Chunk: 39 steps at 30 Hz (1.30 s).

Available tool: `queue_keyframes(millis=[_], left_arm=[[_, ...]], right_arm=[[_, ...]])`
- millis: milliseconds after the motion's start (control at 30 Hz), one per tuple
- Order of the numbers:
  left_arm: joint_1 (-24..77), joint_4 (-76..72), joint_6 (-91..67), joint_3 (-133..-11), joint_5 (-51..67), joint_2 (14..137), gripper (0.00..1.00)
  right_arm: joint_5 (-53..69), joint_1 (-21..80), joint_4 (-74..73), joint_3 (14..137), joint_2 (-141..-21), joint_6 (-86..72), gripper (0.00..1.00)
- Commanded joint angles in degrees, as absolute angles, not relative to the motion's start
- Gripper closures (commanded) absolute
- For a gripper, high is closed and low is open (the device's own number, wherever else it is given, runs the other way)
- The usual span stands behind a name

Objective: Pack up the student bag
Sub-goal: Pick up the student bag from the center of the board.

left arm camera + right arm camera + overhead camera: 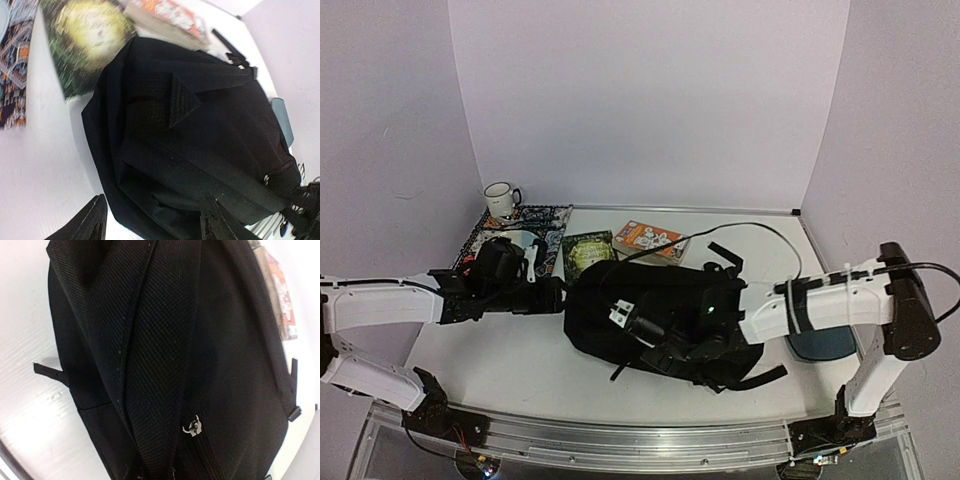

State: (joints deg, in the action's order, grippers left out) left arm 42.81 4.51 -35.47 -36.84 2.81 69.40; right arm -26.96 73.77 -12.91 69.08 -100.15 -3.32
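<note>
Near the middle of the table (500, 370), toward its front edge, the student bag (595, 325) lies flat in the top view, a big, soft black heap with loose straps trailing toward the right edge. The left gripper (555, 297) hangs just beside the bag's left side, and the right gripper (650, 335) is down on the bag's top. A green book (588, 252) and an orange book (650, 238) lie just behind the bag, with a patterned mat (515, 235) and a white mug (501, 199) at the back left corner and a dark-teal pad (820, 345) near the right edge. From the left wrist, the two fingers (92, 222) stand wide apart with nothing between them, above the bag's coarse weave and a triangular webbing patch. From the right wrist, a raised fold of fabric runs down the bag beside a silver zipper pull (192, 427). This gripper is closed, its fingers out of frame, so I cannot tell whether they pinch the fabric.
</note>
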Motion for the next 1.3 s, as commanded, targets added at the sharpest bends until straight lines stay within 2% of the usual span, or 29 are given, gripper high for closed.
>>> queue_keyframes(millis=[0, 133, 300, 400, 567, 667, 800, 967, 1100, 1267], left_arm=[[42.91, 5.95, -23.92, -41.42, 3.75, 66.70, 0.32], [42.98, 5.90, -22.00, -41.37, 5.19, 62.80, 0.31], [43.89, 5.61, -17.97, -40.42, 5.70, 58.21, 0.30], [45.47, 4.96, -13.36, -41.11, 4.11, 57.93, 0.27], [48.43, 3.45, -0.34, -44.69, 1.98, 60.23, 0.25], [49.48, 3.24, 13.22, -45.65, -1.16, 60.02, 0.22], [50.52, 1.07, 29.81, -44.61, -0.84, 58.16, 0.18], [50.91, 0.27, 43.15, -44.97, 2.63, 59.46, 0.16], [51.83, -2.91, 50.07, -45.44, -0.41, 61.54, 0.16], [51.86, -7.48, 51.59, -43.52, -6.25, 58.56, 0.16]], right_arm=[[-26.03, 70.40, -14.39, 70.11, -90.72, -2.17, 1.00], [-23.18, 66.33, -14.31, 71.20, -85.94, -3.41, 1.00], [-11.06, 61.69, -11.12, 72.40, -80.08, -3.80, 1.00], [-7.96, 61.25, -10.72, 73.98, -78.70, -2.96, 1.00], [-6.46, 60.27, -10.81, 74.97, -77.87, -2.36, 1.00], [-2.93, 59.91, -11.01, 75.54, -77.45, -2.14, 1.00], [-0.43, 59.94, -11.26, 76.02, -77.26, -1.47, 1.00], [2.97, 59.90, -11.32, 76.39, -77.09, -0.70, 1.00], [3.87, 59.89, -12.16, 77.55, -77.28, 0.80, 1.00], [2.10, 59.85, -12.66, 77.75, -76.84, 1.84, 1.00]])
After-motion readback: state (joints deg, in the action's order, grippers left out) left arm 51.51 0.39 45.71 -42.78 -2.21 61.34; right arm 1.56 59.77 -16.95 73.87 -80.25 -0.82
